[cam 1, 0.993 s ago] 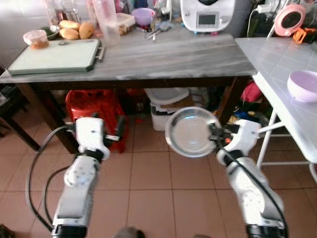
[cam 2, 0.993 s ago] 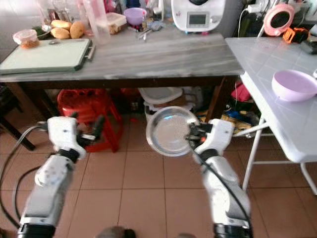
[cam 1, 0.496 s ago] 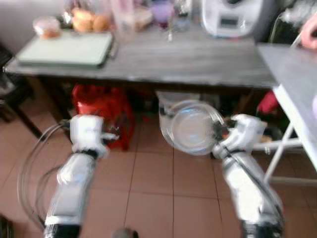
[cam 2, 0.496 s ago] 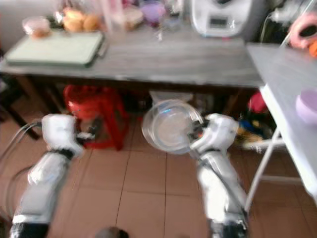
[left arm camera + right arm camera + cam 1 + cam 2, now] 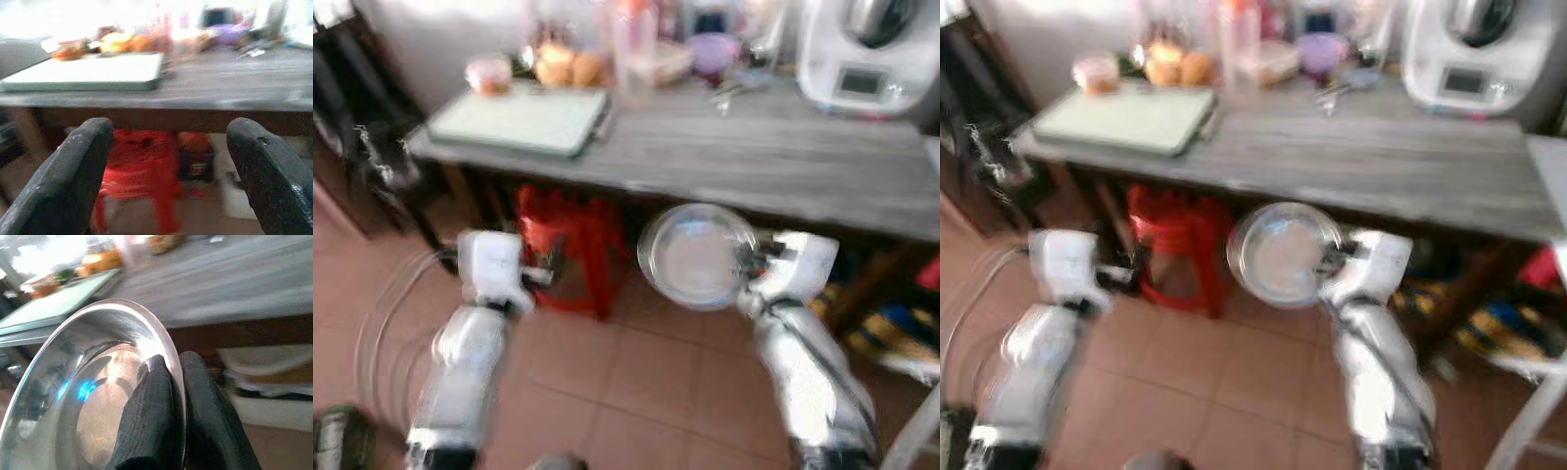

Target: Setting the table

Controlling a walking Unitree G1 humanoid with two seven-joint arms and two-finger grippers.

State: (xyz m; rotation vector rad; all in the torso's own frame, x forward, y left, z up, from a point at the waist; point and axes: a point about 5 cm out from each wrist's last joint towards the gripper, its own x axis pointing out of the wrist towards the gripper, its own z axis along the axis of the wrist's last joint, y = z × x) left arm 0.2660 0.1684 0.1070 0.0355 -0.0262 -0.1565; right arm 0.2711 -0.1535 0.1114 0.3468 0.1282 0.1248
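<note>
A round steel plate (image 5: pixel 697 255) hangs in front of the grey wooden table (image 5: pixel 783 166), held up by its rim. My right gripper (image 5: pixel 746 262) is shut on the steel plate's right edge; the right wrist view shows both black fingers (image 5: pixel 156 426) pinching the rim of the steel plate (image 5: pixel 83 401). My left gripper (image 5: pixel 543 276) is held out at the left, below the table's front edge. Its fingers (image 5: pixel 73 176) stand wide apart and open, with nothing between them.
On the table are a pale green tray (image 5: pixel 519 117), bread rolls (image 5: pixel 570 67), a small tub (image 5: pixel 489 73), a clear jug (image 5: pixel 634 44), a purple bowl (image 5: pixel 715 51) and a white appliance (image 5: pixel 867 54). A red stool (image 5: pixel 570 250) stands underneath. A dark chair (image 5: pixel 362 147) is at the left.
The camera has swung left, so the white side table has mostly left the picture and a dark chair has come in. The plate stays in my right gripper; both arms keep their pose.
</note>
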